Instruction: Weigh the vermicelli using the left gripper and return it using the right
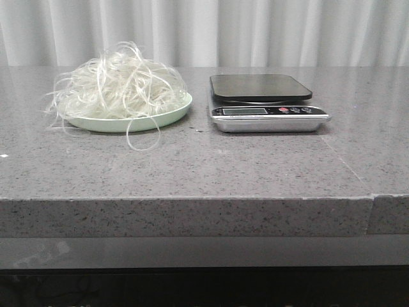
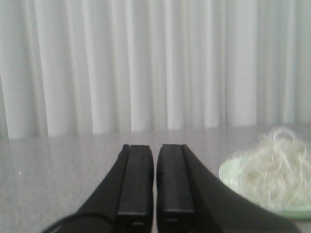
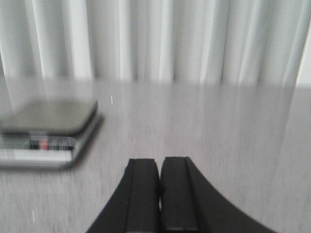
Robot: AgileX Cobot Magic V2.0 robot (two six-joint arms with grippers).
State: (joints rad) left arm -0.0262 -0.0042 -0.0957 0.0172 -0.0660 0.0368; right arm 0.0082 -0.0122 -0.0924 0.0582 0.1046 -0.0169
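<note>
Resting place: heaped on the pale green plate [image 1: 167, 114], the vermicelli [image 1: 118, 84] toward the far left part of the tabletop [image 1: 204, 173], well back from the near edge.
Lie of the vermicelli: rounded fluffy mound, no clear pointing end; slightly wider than tall, long axis parallel to the near edge.
Loose strands: curling out past the plate rim on the left side; one loop drooping over the rim onto the tabletop toward the near edge.
Plate: flat on the tabletop, mostly covered; rim visible on the near and right sides.
Scale: kitchen scale [image 1: 267, 102] just beside the plate toward the right, apart from it; dark square platform bare, silver body with display and buttons facing the near edge.
Surface: grey speckled stone-look tabletop, thick front edge, a seam near the right end of that edge.
Room: white pleated curtain [image 1: 255, 32] along the far edge.
Left claw [image 2: 155, 213]: narrow, black fingers [image 2: 136, 184] almost together with a thin slit between, nothing between them; above the tabletop, the vermicelli [image 2: 272, 170] and plate [image 2: 231, 177] off to one side.
Right claw [image 3: 160, 213]: narrow, fingers [image 3: 143, 194] nearly touching, holding nothing; the scale [image 3: 48, 131] blurred, off to one side.
In the way: only bare tabletop between the plate and the scale.
</note>
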